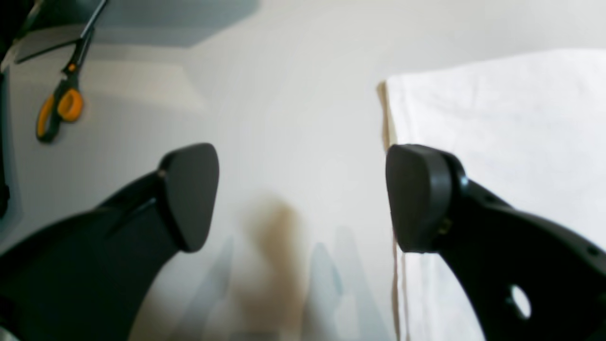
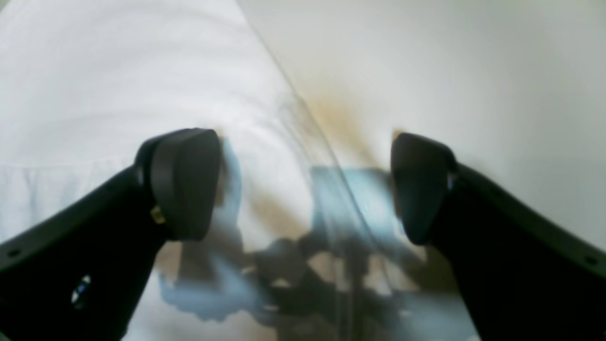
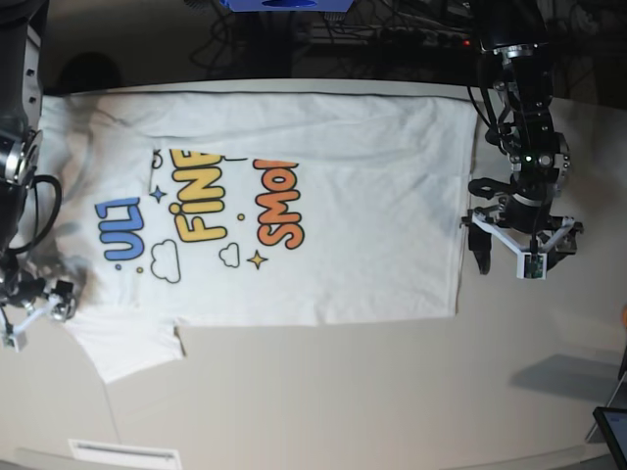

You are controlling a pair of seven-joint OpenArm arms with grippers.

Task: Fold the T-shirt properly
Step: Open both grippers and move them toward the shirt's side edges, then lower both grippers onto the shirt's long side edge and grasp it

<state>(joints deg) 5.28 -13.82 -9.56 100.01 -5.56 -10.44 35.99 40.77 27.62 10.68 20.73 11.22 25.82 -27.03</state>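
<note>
The white T-shirt (image 3: 362, 196) lies flat across the table (image 3: 343, 392), print up, neck end at the left and hem at the right. Its far strip is folded over the print and cuts the coloured words short. My left gripper (image 3: 524, 257) hovers just right of the hem; in the left wrist view the left gripper (image 1: 303, 199) stands open over bare table, with the T-shirt's edge (image 1: 497, 118) beside its right finger. My right gripper (image 3: 34, 308) is at the shirt's left end near the sleeve. There the right gripper (image 2: 305, 184) is open and straddles the cloth edge (image 2: 118, 71).
Orange-handled scissors (image 1: 61, 104) lie on the table beyond the left gripper. A dark tablet corner (image 3: 612, 426) sits at the lower right edge, and a white label (image 3: 122, 453) is at the table's near edge. Cables and gear crowd the back.
</note>
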